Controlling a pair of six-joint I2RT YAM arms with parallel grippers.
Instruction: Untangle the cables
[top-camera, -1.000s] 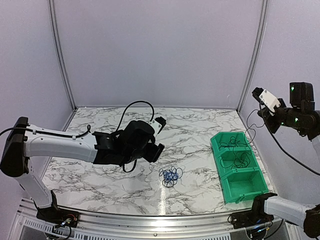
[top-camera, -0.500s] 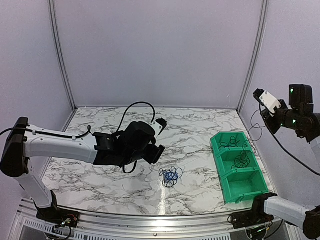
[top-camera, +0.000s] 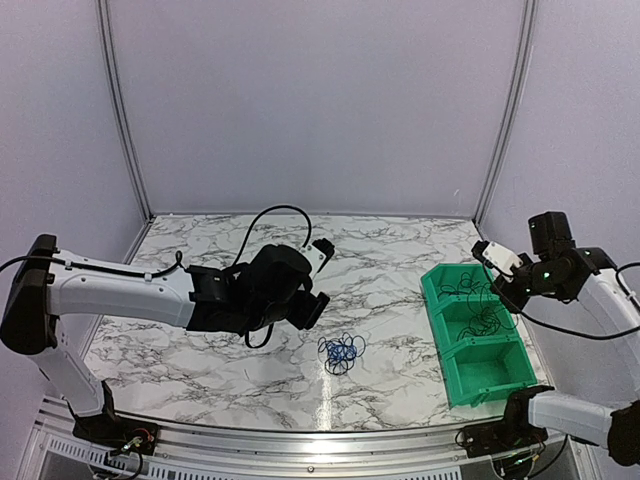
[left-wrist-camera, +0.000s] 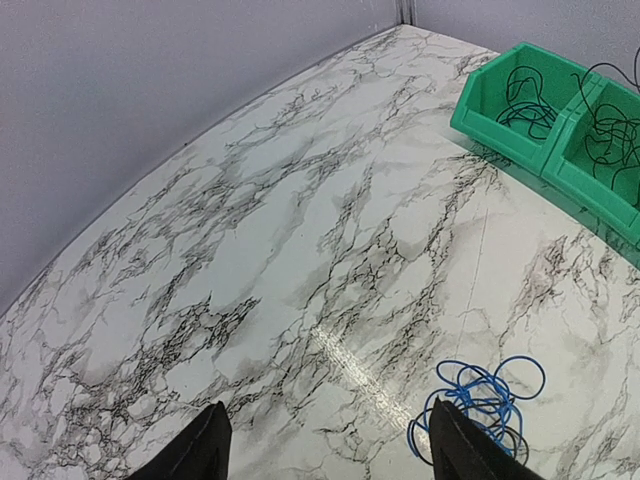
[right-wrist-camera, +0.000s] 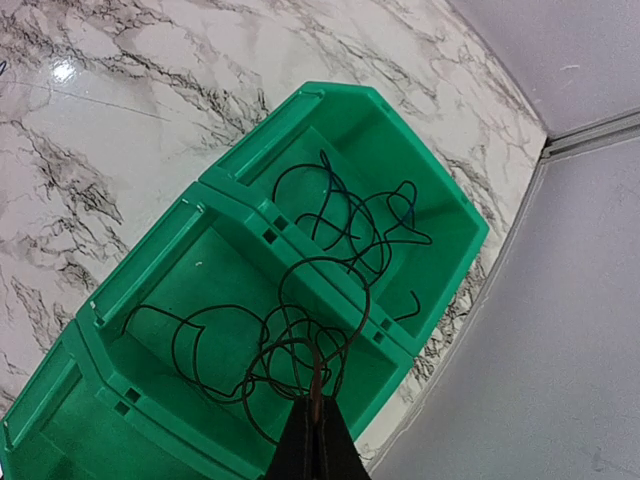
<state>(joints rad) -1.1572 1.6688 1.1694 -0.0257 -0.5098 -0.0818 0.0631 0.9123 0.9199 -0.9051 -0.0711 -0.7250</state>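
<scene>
Top view: I see the left gripper (top-camera: 310, 300) hovering over the marble table (top-camera: 200, 340), with the blue cable tangle (top-camera: 342, 352) lying near it. The right gripper (top-camera: 508, 293) is above the green bin (top-camera: 495, 372).
Left wrist: jaws apart, holding nothing.
Right wrist: jaws together, pinching a black cable (right-wrist-camera: 290, 352) looped in the bin's middle compartment.
</scene>
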